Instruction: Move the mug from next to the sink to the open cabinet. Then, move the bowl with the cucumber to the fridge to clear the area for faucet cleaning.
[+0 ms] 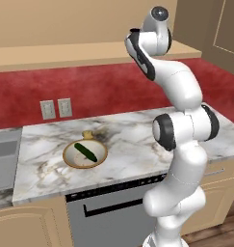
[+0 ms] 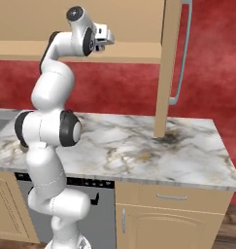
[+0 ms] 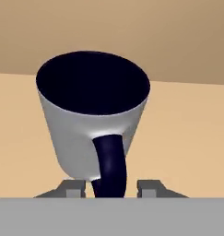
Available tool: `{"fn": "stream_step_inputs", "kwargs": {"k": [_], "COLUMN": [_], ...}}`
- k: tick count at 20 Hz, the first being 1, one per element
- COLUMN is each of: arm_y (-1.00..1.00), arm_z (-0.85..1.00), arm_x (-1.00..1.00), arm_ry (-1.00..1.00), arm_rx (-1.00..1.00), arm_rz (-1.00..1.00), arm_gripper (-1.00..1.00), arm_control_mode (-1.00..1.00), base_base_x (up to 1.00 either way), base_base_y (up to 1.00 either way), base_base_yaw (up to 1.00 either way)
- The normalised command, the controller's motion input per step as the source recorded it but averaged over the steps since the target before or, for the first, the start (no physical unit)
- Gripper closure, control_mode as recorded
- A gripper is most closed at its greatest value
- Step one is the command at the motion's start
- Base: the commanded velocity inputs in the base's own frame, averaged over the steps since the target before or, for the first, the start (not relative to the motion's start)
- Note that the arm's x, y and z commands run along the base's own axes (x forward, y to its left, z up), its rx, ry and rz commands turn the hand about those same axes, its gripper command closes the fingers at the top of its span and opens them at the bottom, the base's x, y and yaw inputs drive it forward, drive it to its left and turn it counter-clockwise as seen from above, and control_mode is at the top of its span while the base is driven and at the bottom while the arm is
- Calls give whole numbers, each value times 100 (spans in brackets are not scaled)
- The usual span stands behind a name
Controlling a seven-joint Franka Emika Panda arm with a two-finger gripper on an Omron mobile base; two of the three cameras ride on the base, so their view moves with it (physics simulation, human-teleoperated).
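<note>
Marbled white stone forms the bench [image 1: 128, 140] in the left base view, veined grey and brown. On it rests the bowl [image 1: 84, 154], round and shallow with a tan rim and pale inside, holding the dark green oblong cucumber [image 1: 85, 152]. A corner of the grey sink [image 1: 4, 154] shows at the left edge. The glossy white arm rises at the right and reaches up toward the tan cabinet [image 1: 89, 53], well above the bowl.

Right base view: the arm bends at upper left, its hand held level with the cabinet's flat shelf board [image 2: 134, 51]; the fingers are too small here to judge. A grey curved handle [image 2: 182, 53] is fixed to a tan upright panel in front of the red wall.

Hand view: the mug [image 3: 92, 122], smooth light grey with a dark inside, tapers toward its base and stands on the tan shelf against a plain back. Its dark looped handle [image 3: 111, 166] lies between the fingertips [image 3: 71, 188] of the end effector [image 3: 109, 189], whose fingers stand apart on either side, not touching it.
</note>
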Motion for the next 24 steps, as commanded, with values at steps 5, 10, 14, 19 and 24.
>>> {"fn": "stream_step_inputs", "kwargs": {"k": [5, 10, 14, 19, 24], "arm_y": [0, 0, -11, -15, -14], "arm_z": [14, -26, -98, -100, -100], "arm_x": [-57, -100, -100, -100, -100], "arm_ry": [-26, -33, -33, -12, 1], "arm_rx": [0, 0, 0, 2, 9], "arm_rz": [0, 0, 0, -3, -6], "arm_gripper": [-100, -100, -100, -100, -100], "arm_control_mode": [-100, -100, -100, -100, -100], "base_base_x": [0, 0, 0, 0, 0], "base_base_y": [0, 0, 0, 0, 0], "base_base_yaw": [0, 0, 0, 0, 0]}}
